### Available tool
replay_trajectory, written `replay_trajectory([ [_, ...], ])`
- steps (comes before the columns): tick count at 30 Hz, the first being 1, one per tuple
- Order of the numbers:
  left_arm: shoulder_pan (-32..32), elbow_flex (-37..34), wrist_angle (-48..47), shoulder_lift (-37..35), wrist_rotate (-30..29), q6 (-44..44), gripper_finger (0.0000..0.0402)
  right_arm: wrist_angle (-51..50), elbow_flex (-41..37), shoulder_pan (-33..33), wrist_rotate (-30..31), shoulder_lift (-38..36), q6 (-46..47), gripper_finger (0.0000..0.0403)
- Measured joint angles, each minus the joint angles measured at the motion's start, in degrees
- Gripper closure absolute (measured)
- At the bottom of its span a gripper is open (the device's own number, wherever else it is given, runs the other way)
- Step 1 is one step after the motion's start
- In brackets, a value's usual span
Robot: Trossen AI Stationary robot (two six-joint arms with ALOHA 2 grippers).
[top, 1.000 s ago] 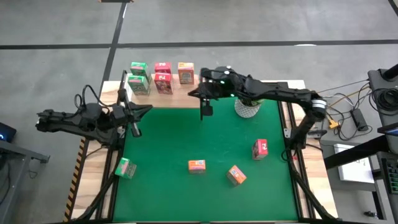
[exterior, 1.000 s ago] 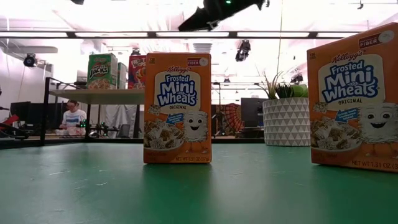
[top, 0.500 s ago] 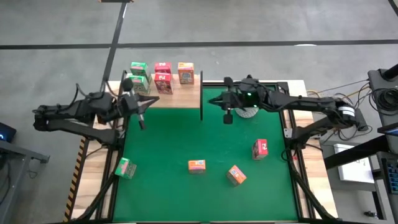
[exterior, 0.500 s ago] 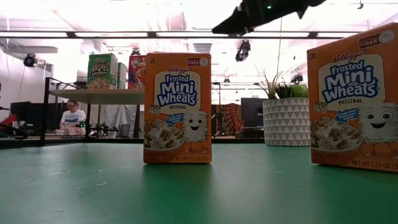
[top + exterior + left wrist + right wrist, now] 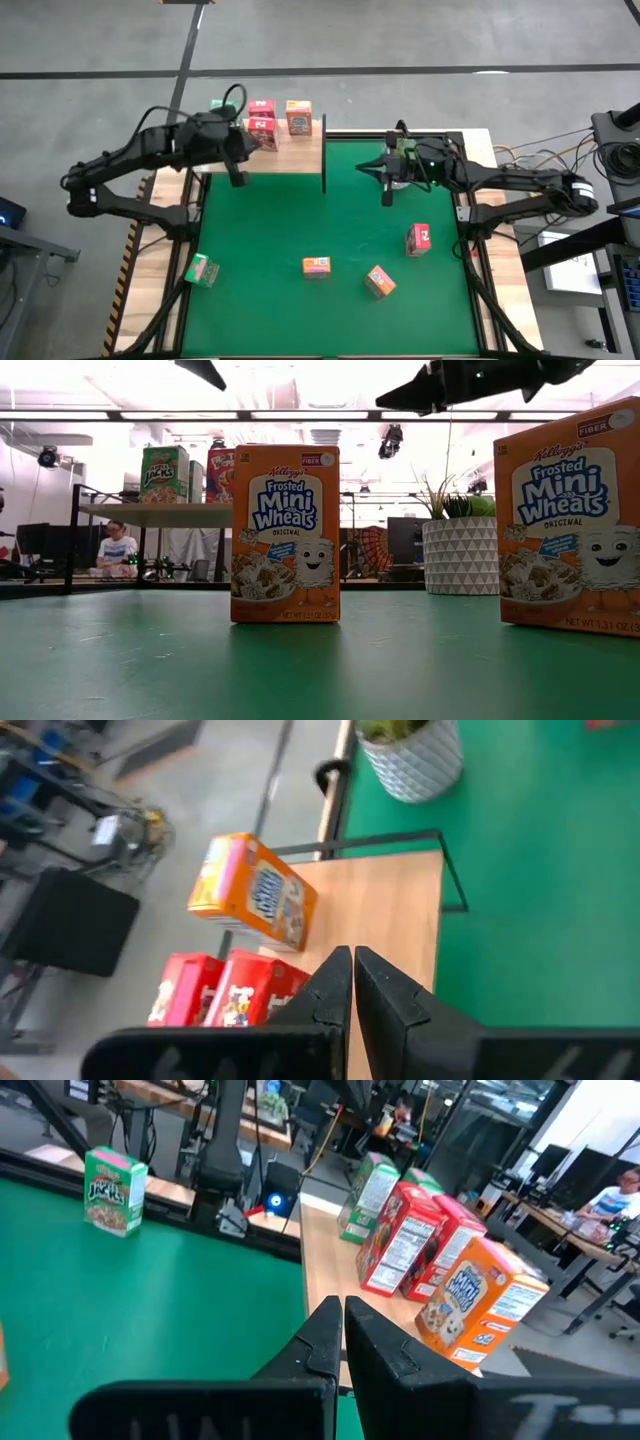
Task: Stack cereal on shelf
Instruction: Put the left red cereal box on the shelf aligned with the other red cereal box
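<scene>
The left gripper has swung up from the table's edge and now hangs over the shelf, fingers together and empty, the two pink boxes just beneath them and the orange box beyond. The right gripper, also closed on nothing, has drawn back from the shelf toward the plant pot. So no box is in transit. Five boxes sit shelved; the green box, two orange boxes and a pink one wait on the mat, well apart from both grippers.
</scene>
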Motion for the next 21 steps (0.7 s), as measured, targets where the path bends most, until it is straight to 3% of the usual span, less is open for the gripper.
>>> replay_trajectory([
  [7,10.02,2.23,-1.03,3.12,3.42,6.29,0.0358,-0.28,-0.59,0.00,-0.09,-0.37,0.18,0.0394],
  [13,18.79,2.39,-0.90,5.61,14.63,10.13,0.0272,-0.51,-0.62,0.01,-0.09,0.29,0.74,0.0394],
  [21,26.10,2.60,-0.94,11.01,19.60,16.01,0.0163,-0.72,-0.63,0.00,-0.09,0.33,0.63,0.0394],
])
